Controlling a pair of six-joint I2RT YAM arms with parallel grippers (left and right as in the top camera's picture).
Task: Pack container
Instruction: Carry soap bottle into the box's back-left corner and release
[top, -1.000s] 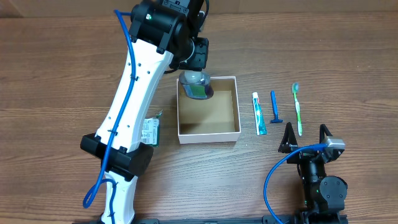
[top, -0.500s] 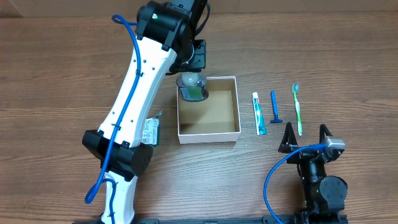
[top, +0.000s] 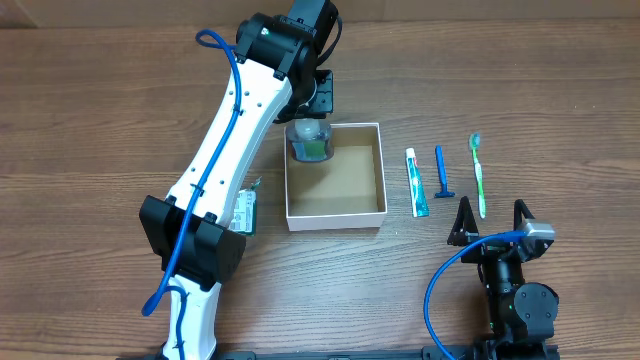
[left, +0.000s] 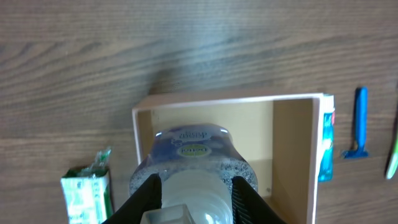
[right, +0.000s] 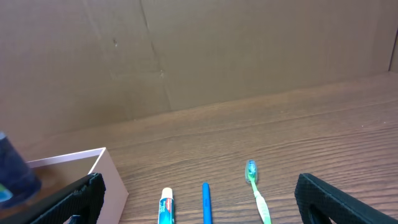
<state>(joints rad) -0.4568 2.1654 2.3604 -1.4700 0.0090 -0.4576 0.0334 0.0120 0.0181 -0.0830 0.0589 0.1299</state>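
The container (top: 366, 207) is a square shallow box with white walls and a brown floor at the table's middle; it also shows in the left wrist view (left: 292, 149). My left gripper (left: 193, 193) is shut on the white cap of a clear bottle (top: 308, 143) with a green and blue label (left: 189, 149). It holds the bottle over the box's far left corner. A toothpaste tube (top: 417, 182), a blue razor (top: 441, 172) and a green toothbrush (top: 478, 175) lie right of the box. My right gripper (top: 491, 226) is open and empty near the front edge.
A green and white packet (top: 241, 211) lies left of the box, partly under my left arm; it also shows in the left wrist view (left: 87, 196). A cardboard wall (right: 186, 50) stands behind the table.
My left gripper has lowered the bottle toward the box's far left corner. The right arm has not moved.
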